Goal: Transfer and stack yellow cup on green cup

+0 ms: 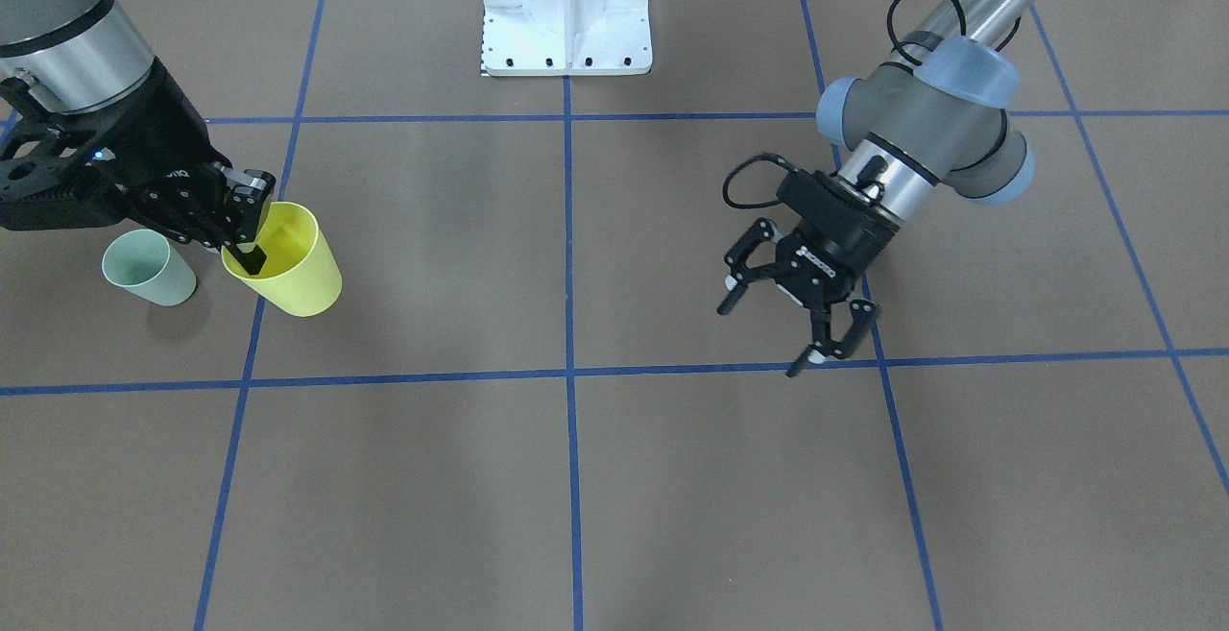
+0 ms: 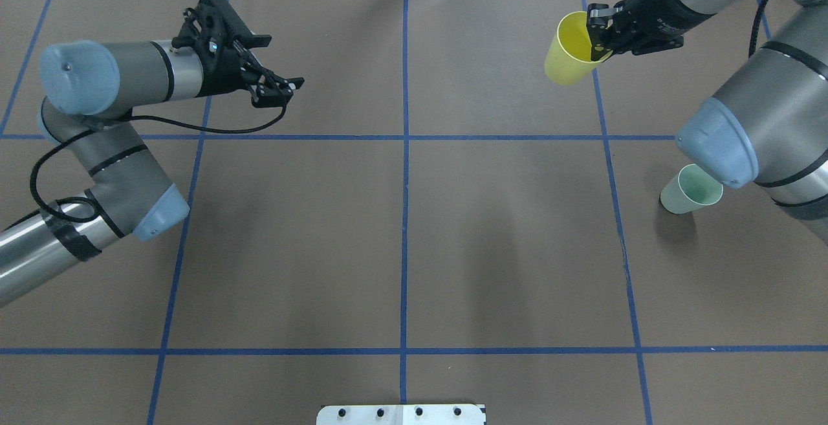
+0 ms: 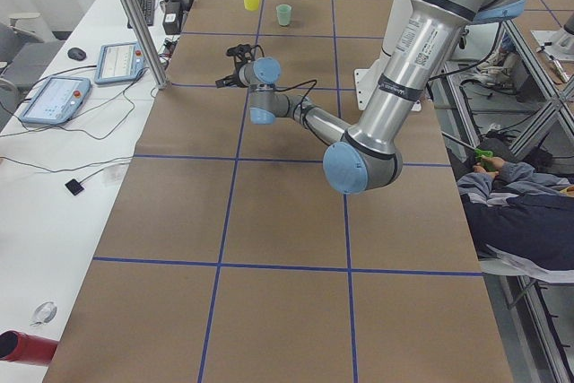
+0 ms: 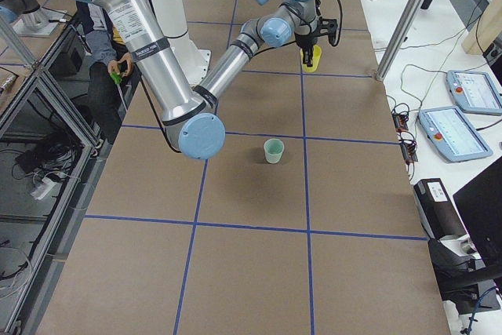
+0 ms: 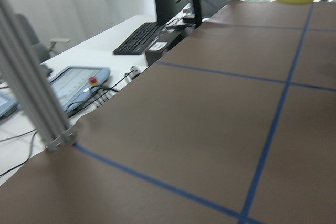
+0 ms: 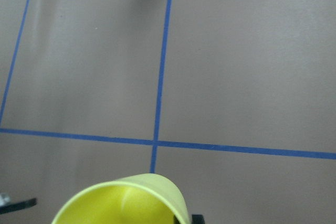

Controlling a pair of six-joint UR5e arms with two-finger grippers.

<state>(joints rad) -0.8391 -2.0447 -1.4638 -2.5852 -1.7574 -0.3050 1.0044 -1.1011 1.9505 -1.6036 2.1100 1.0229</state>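
My right gripper [image 1: 248, 239] is shut on the rim of the yellow cup [image 1: 293, 271], one finger inside and one outside. The cup hangs tilted, well above the table, near the far edge in the overhead view [image 2: 566, 50]. Its rim fills the bottom of the right wrist view [image 6: 121, 203]. The green cup [image 1: 149, 268] stands upright on the table, mouth up, close beside the yellow cup and nearer the robot [image 2: 689, 191]. My left gripper [image 1: 773, 328] is open and empty above the other half of the table [image 2: 281, 90].
The white robot base plate [image 1: 566, 7] sits at the table's robot side. Blue tape lines [image 2: 405, 153] grid the brown table. An aluminium post [image 5: 31, 87], a keyboard [image 5: 139, 38] and tablets lie beyond the table's far edge.
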